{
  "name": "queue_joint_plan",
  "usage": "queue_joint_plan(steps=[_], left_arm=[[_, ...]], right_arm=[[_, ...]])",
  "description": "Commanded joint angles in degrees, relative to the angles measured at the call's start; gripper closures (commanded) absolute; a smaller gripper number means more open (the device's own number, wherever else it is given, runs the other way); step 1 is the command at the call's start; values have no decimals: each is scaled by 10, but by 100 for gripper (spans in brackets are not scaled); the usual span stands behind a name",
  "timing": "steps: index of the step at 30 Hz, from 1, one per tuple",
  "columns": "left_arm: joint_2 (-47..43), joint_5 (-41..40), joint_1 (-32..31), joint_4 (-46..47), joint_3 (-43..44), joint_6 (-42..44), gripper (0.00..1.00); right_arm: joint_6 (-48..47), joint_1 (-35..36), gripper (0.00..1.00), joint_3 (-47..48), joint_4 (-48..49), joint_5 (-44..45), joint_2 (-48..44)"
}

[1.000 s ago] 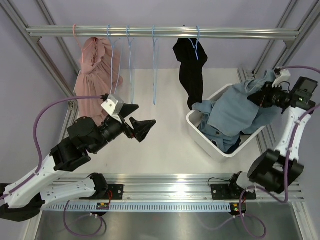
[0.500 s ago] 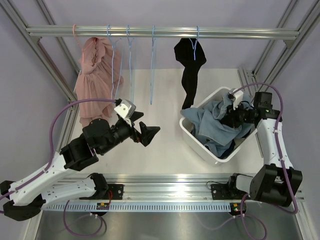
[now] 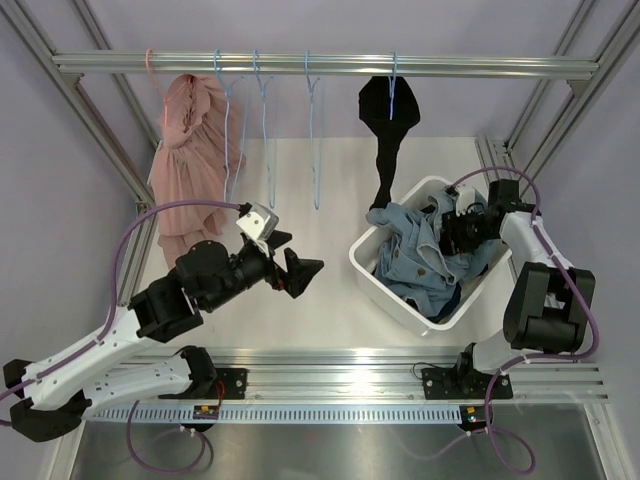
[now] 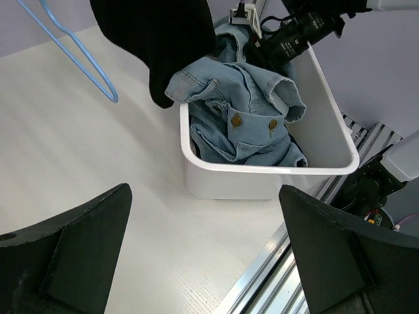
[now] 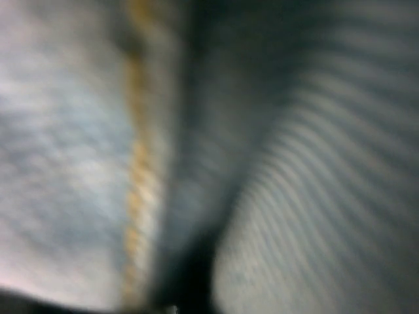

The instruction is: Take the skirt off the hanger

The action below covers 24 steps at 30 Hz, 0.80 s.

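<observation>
Table [image 3: 330,190] is carrying a white bin [image 3: 383,296]. Denim skirt [image 3: 412,258] is lying heaped inside the bin. Black garment [image 3: 386,150] is dangling at the bin's far rim. Left claw [image 3: 300,268] is hovering left of the bin, wide, empty. Right claw [image 3: 452,233] is sitting in the bin, buried in denim; grip cannot be told. Risk: snagged cloth dragging the skirt out on withdrawal.

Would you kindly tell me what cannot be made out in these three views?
Right gripper: top view, its jaws are sunk in the blue denim garment; right wrist view shows only blurred cloth. Open or shut unclear.
Black hanging garment: left wrist view, top edge cuts it off.
White plastic bin floor: both sharp views, denim covers it.
</observation>
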Motion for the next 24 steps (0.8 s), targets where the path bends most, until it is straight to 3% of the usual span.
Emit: queue_joint_plan(steps=[1,5,7,8,13,16,24], left_arm=[[-13,11,-1,35,-11,-12,1],[-22,6,-1,28,-17,-13,1],[-26,1,-1,20,-17,-13,1],[-28,-1,-1,20,-17,-14,1],[-36,-12,-1,13,-23,-17,1],[-38,-16,-1,13,-26,-18,1],[-44,-32,-1,-4,-32,-17,1]], right_arm=[[-12,-3,49,-2,21,161,-16],[-35,-4,29,41,-33,157,-88],[-34,-5,6,82,-71,153,-112],[-34,-5,1,100,-86,144,-131],[-13,-7,1,218,-174,126,-166],[39,-7,1,251,-161,159,-203],[168,-7,1,159,-39,240,-340]])
